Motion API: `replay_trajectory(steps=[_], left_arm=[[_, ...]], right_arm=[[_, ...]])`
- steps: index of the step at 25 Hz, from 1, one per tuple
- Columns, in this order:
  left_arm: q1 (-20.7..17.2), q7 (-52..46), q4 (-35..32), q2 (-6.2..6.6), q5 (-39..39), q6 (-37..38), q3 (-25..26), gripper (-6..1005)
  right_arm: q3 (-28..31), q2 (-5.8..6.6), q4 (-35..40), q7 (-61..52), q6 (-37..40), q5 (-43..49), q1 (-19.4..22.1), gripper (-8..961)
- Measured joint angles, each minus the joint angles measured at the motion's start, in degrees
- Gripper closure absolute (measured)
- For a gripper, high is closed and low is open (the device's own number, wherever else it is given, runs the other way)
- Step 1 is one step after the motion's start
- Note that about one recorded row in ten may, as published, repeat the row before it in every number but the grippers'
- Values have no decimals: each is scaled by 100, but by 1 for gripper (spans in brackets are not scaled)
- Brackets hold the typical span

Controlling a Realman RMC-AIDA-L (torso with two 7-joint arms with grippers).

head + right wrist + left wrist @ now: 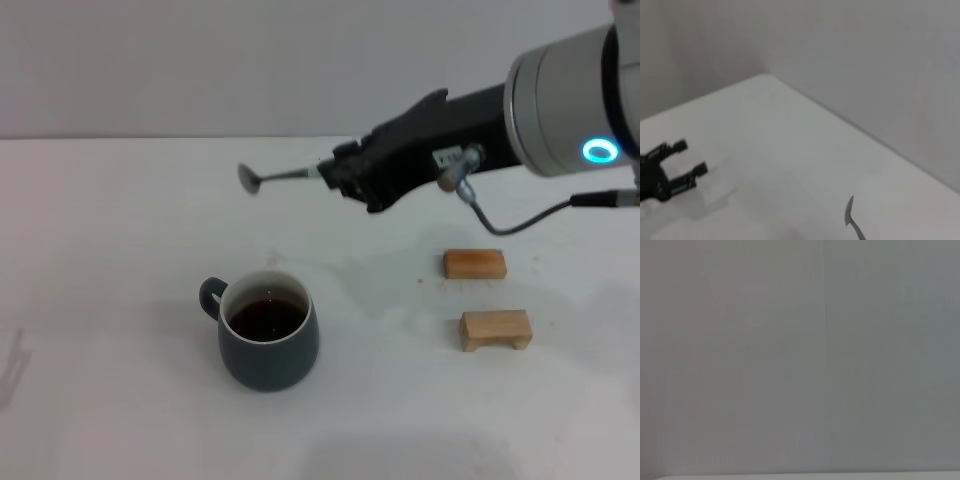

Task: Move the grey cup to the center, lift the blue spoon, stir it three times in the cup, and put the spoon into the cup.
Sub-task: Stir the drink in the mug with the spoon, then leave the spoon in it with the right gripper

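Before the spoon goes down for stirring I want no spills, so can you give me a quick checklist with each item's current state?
1. Slim metal-bowled spoon held by the right gripper: ok, clamped and lifted.
2. Spoon bowl above the rounded dark grey cup: not ok, it hangs farther back, over the white table.
3. Cup upright, mouth open, dark liquid inside: ok.
4. Two small wooden blocks out of the path: ok, they sit off to the cup's right.
5. Left gripper out of the way: ok, open and far off in the right wrist view.
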State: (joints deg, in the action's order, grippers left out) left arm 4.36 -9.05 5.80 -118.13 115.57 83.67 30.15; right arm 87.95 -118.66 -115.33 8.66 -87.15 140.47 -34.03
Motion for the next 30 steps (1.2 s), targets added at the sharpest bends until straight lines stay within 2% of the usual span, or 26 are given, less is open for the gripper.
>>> replay_trajectory(steps=[7,18,30], left_arm=[[-2,9,6,-7,0,2,0,140],[-22,8,3,-9,0,-3,-17,140],[-98,-3,-4,-3,7,-11,-45,140]], right_arm=[[-171,0,73,-21,-145,15,28,818],[-514,-21,-104,-136,-194,-31,454,818],[-544,-43,-110,-162,-198,-157,675,818]])
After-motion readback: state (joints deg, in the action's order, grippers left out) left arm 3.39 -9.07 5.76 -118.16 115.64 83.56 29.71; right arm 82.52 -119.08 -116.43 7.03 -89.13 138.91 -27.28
